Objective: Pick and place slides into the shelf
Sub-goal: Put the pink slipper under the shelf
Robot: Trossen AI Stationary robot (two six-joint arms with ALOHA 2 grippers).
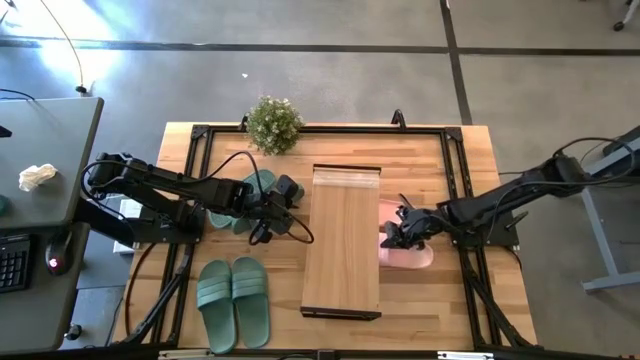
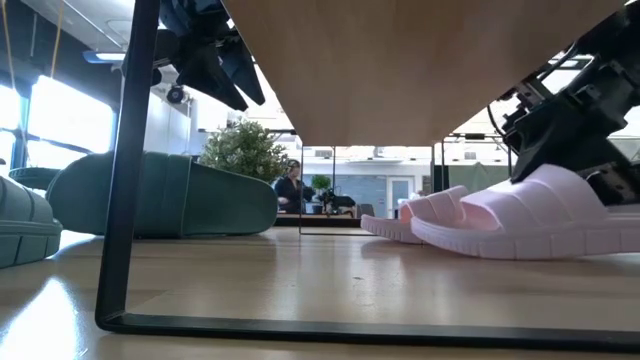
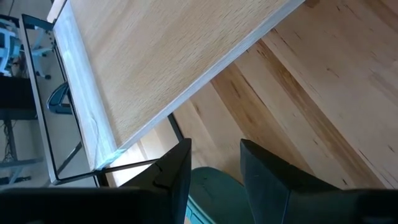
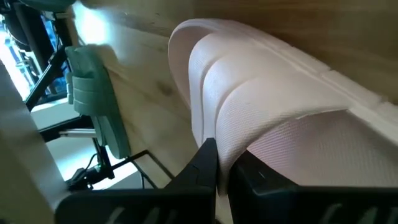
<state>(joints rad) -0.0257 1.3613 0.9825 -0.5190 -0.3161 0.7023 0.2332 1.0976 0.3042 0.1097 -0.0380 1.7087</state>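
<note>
The shelf [image 1: 342, 245] stands mid-table, its plank top spanning the upper part of the low view [image 2: 430, 60]. Two pink slides lie on the table at its right side: one [image 1: 410, 255] [image 2: 530, 215] under my right gripper [image 1: 395, 238] [image 4: 222, 174], which is shut on it, the other [image 2: 420, 215] just beyond. My left gripper [image 1: 292, 198] [image 3: 216, 152] hovers open by the shelf's left side above a green pair [image 1: 245, 200] [image 2: 160, 195]; a green slide shows between its tips. A second green pair [image 1: 233, 300] rests on its soles at the near left. My right gripper pinches the open edge of the pink slide's strap [image 4: 239, 149], one finger [image 4: 202, 163] on the outside and one [image 4: 255, 183] under the strap. The fingers slant down from the table's right. The slide sits sole down on the table [image 2: 520, 245].
A potted plant [image 1: 273, 123] stands at the far edge. The shelf's dark metal leg frame [image 2: 125, 200] rises at its near left end. A grey desk with a keyboard and mouse [image 1: 45, 200] adjoins the table's left. Bare wood lies right of the pink slides [image 1: 470, 300].
</note>
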